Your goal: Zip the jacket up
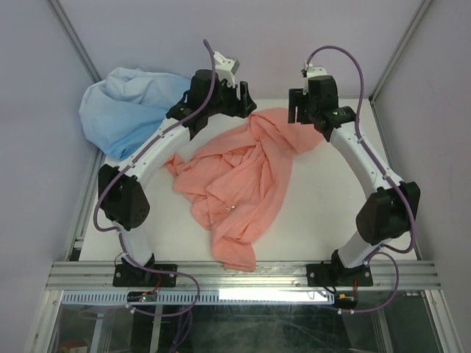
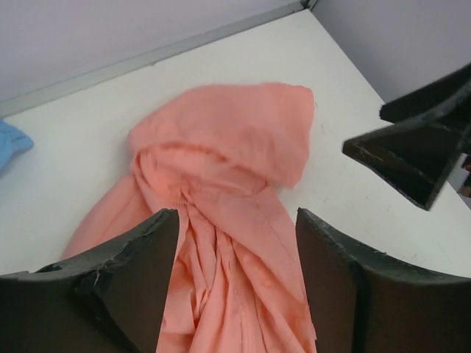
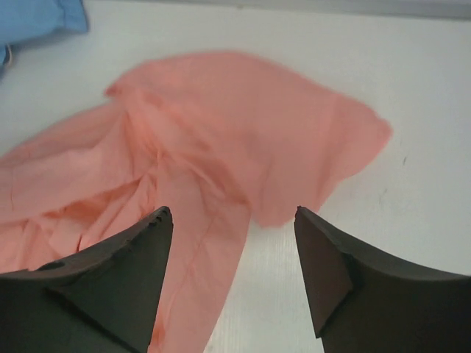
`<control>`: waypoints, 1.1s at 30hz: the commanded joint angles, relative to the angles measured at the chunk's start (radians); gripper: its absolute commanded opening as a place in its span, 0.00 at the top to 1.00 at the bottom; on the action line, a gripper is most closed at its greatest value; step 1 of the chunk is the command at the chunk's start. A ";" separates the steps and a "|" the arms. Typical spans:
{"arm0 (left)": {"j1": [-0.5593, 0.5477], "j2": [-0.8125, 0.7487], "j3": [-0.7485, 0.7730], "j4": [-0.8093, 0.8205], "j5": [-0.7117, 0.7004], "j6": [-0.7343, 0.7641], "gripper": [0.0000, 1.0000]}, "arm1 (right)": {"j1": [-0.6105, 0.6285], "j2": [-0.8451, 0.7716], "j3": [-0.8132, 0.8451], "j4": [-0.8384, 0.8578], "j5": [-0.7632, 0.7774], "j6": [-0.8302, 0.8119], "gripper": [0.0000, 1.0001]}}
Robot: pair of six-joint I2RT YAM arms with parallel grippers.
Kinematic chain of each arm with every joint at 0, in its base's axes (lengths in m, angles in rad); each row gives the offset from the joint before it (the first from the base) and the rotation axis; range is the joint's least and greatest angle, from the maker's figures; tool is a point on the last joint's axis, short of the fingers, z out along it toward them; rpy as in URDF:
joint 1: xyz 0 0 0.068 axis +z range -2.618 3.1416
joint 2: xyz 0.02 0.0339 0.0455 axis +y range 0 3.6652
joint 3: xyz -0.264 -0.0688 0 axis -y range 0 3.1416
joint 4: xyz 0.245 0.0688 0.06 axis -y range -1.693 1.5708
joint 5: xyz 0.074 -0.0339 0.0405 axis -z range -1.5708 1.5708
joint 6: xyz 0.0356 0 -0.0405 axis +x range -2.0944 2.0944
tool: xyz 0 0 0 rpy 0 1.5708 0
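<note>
Top external view shows the jacket (image 1: 235,184) lying all crumpled in the middle of the tabletop (image 1: 324,213), with its hood at the far end. The left tool (image 1: 246,103) and the right tool (image 1: 300,114) both hang near the hood, wide open and holding nothing. I think the job has hardly begun. The zip hides in the folds, so next the tools should pinch the cloth and spread it flat.

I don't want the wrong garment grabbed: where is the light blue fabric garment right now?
Top view: the light blue fabric garment lies bunched at the table's far left corner, left of the salmon-pink fabric jacket.
</note>
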 commanded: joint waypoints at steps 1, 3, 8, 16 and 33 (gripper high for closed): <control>0.028 -0.169 -0.173 0.040 0.035 -0.068 0.32 | 0.026 -0.188 -0.160 -0.029 -0.105 0.069 0.29; 0.034 -0.235 -0.295 0.052 0.000 -0.096 0.30 | 0.063 -0.239 -0.251 -0.032 -0.143 0.098 0.26; 0.034 -0.361 -0.598 0.141 0.016 -0.170 0.29 | 0.244 -0.314 -0.487 0.053 -0.249 0.200 0.26; -0.011 -0.265 -0.770 0.217 0.094 -0.234 0.32 | 0.464 -0.249 -0.729 0.252 -0.399 0.366 0.27; 0.015 -0.338 -1.161 0.386 -0.029 -0.359 0.34 | 0.030 -0.022 -0.833 0.273 -0.242 0.368 0.26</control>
